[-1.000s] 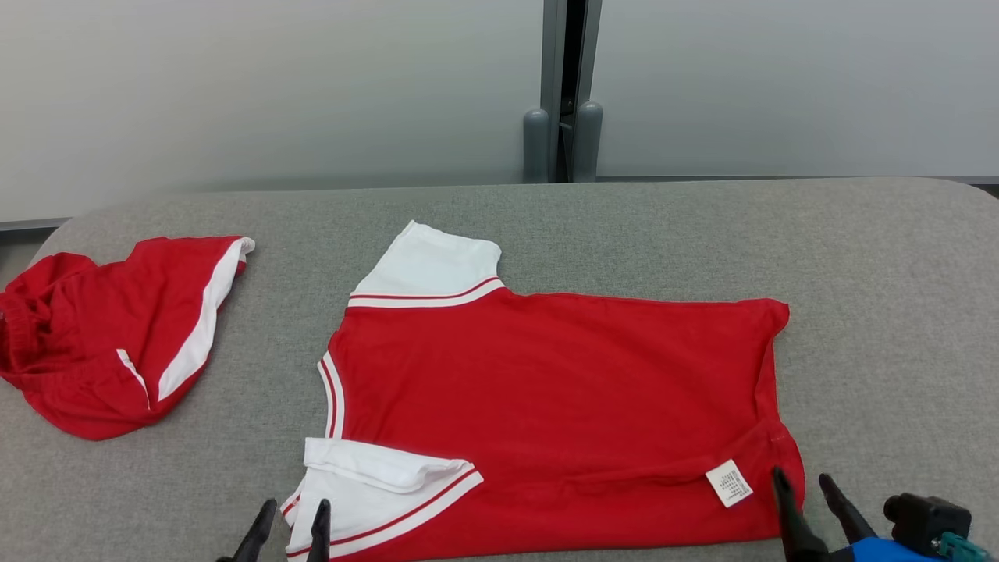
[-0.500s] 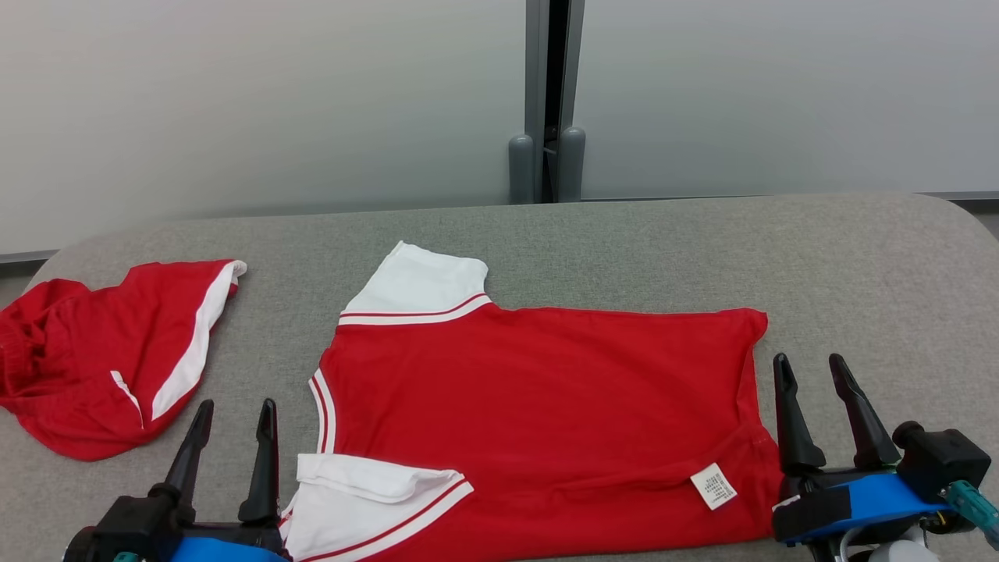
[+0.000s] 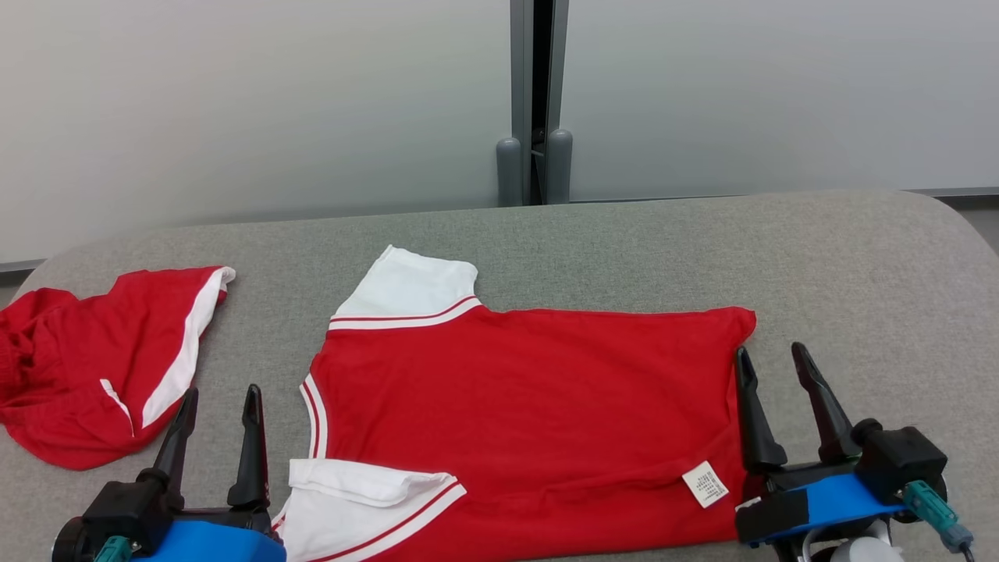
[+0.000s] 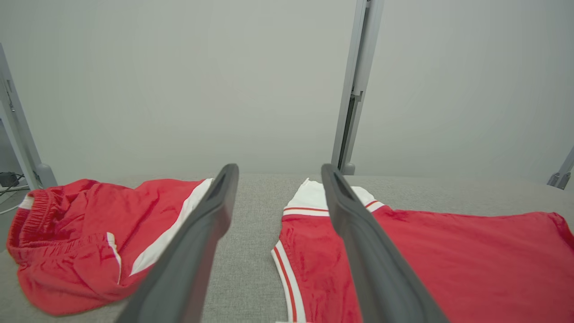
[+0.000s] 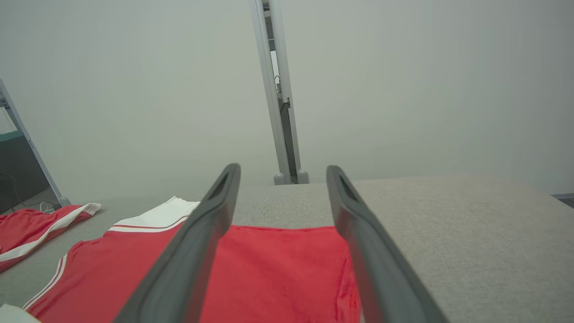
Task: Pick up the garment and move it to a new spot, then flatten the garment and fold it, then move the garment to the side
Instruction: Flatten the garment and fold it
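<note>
The left gripper (image 3: pixel 221 390) stands wide open with nothing between its fingers, hovering over bare grey cloth at about 8 o'clock of the red T-shirt (image 3: pixel 531 406), just beside the neckline. The right gripper (image 3: pixel 771 351) is equally spread and empty at about 4 o'clock of the shirt. Its inner finger lines up with the hem (image 3: pixel 745 390), but it does not touch the fabric.

The shirt lies sideways in the middle of the padded table (image 3: pixel 858 265), neck toward 9 o'clock and hem toward 3 o'clock. The body looks mostly flat, but a long crease runs across its near side. The far sleeve (image 3: pixel 414 285) lies spread at 11 o'clock. The near sleeve (image 3: pixel 367 499), at 7 o'clock, is doubled over on itself and rumpled. A white care label (image 3: pixel 705 484) shows near the hem corner at 5 o'clock. A pair of red shorts (image 3: pixel 86 375) lies crumpled well apart at 9 o'clock, by the table's edge.

My judgement is that the pick-and-relocate step is done and the flattening is nearly done, with only the near sleeve and the crease left to straighten. No fold has been made in the body. The folding and the final move to the side both remain, so the task stands somewhere short of halfway.
</note>
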